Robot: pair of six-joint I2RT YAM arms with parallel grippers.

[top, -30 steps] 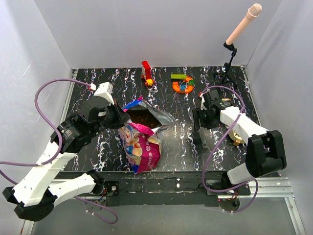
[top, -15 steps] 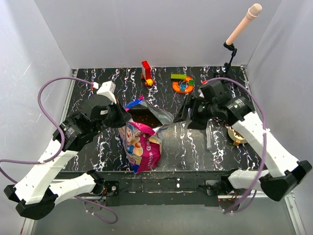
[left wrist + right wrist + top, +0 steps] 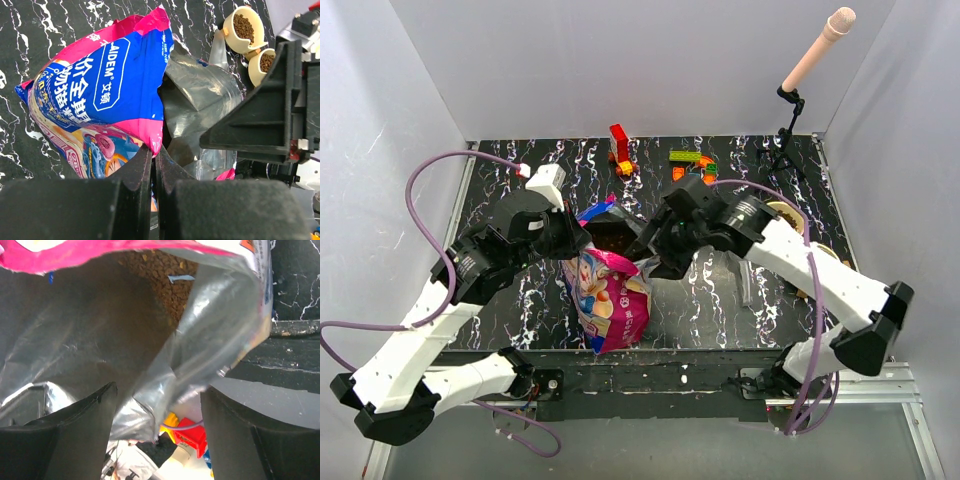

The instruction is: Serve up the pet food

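The glossy pink, white and blue bag (image 3: pixel 612 305) stands at the table's front middle with its mouth open. Dark-brown pet food (image 3: pixel 613 240) shows inside it, and also in the right wrist view (image 3: pixel 162 277). My left gripper (image 3: pixel 570 240) is shut on the bag's pink rim (image 3: pixel 152 137), holding it up. My right gripper (image 3: pixel 655 255) is open at the bag's mouth, its fingers (image 3: pixel 75 435) on either side of the silver inner rim (image 3: pixel 165 385). Two cream bowls (image 3: pixel 242 27) holding kibble sit to the right; one shows in the top view (image 3: pixel 783 212).
A grey scoop (image 3: pixel 746 285) lies right of the bag. Red toy blocks (image 3: pixel 620 148) and green and orange blocks (image 3: pixel 692 160) sit at the back. A microphone stand (image 3: pixel 790 120) rises at the back right. White walls enclose the table.
My right arm has swung left from beside the bowls to the bag's open mouth. My left gripper has kept hold of the bag's rim.
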